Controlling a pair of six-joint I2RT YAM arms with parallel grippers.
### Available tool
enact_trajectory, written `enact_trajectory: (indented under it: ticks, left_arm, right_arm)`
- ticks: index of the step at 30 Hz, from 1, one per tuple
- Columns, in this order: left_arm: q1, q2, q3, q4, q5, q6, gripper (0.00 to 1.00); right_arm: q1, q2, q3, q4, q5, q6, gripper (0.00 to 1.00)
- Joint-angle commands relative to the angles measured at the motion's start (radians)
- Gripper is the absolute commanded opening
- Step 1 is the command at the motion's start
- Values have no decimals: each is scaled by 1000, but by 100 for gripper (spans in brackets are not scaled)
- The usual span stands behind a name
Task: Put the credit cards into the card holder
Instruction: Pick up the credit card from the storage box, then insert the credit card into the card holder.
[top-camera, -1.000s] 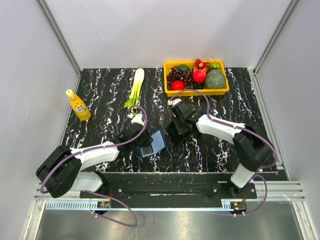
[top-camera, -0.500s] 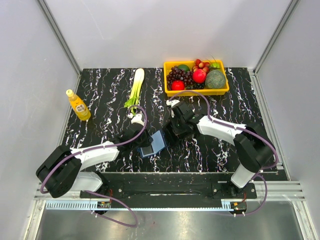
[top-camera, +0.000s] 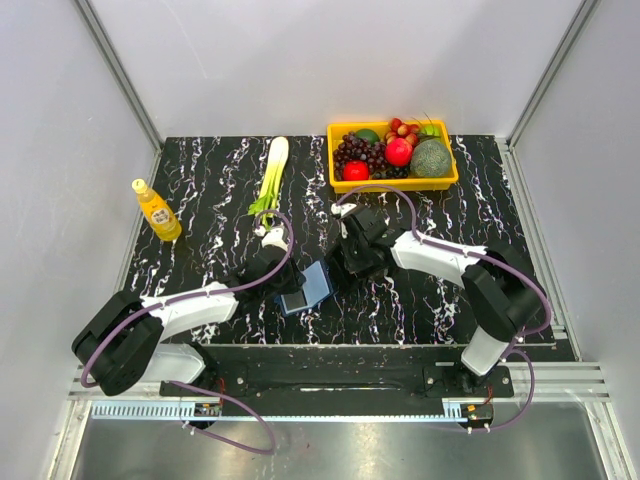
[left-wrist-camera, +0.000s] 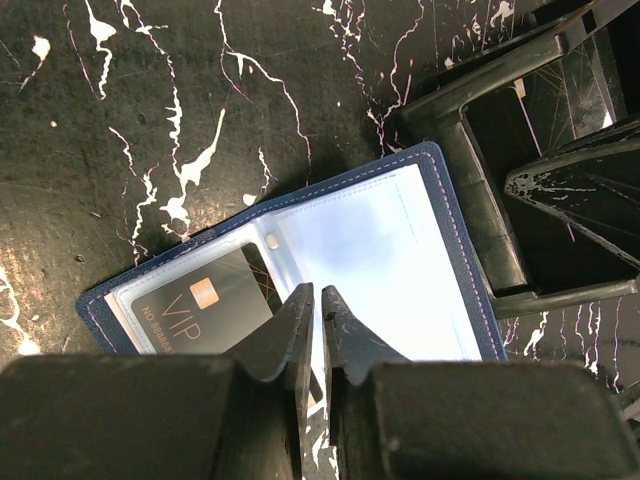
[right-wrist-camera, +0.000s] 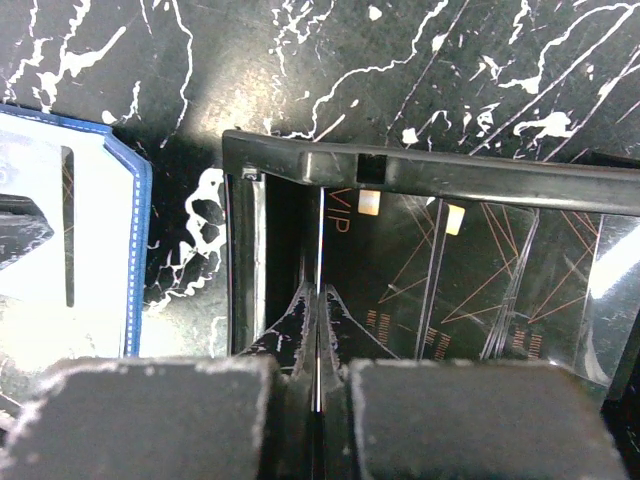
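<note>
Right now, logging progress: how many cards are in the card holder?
1: a black VIP card in one clear pocket of the card holder. The other pocket looks empty; the left hand covers the near edge, so another may be hidden.

Table (top-camera: 200, 190) is showing black marble with white veining. Card holder (left-wrist-camera: 400, 250) is showing navy outside and pale blue inside. The VIP card (left-wrist-camera: 200, 310) in it is reading black with gold chip and lettering. Right of the card holder, tray (right-wrist-camera: 400, 170) is showing black, its credit cards (right-wrist-camera: 480, 290) black with copper lines. One credit card (right-wrist-camera: 320, 240), edge-on, is showing as a thin pale line. Behind the card holder, fruit basket (top-camera: 420, 182) is showing yellow, bottle (top-camera: 157, 212) orange-yellow, leek (top-camera: 272, 172) white going green.
</note>
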Motion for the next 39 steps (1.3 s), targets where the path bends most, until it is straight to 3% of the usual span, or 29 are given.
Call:
enact_trajectory:
  ticks: [1,11,15,22,29,39]
  left_arm:
    - [5,-6,16,37,15,10,12]
    - [5,-19,24,30,22,10,13]
    - [5,-16,24,37,30,2,15]
    - [5,-27,38,-18,12,-24,16]
    - [5,-116,-17,-72,-33,-42,15]
    - [5,-161,-65,-99,-34,-53,15]
  right_arm:
    - [10,-4,20,-33,17,6,0]
    - [10,-222,13,-73,88,29,0]
    - [12,-278,11,-75,50,72,0]
    - [38,-258,-36,59,-150,207,0]
    - [87,-219,-56,155,-164,270,0]
    - [87,-173,-78,148,-104,288,0]
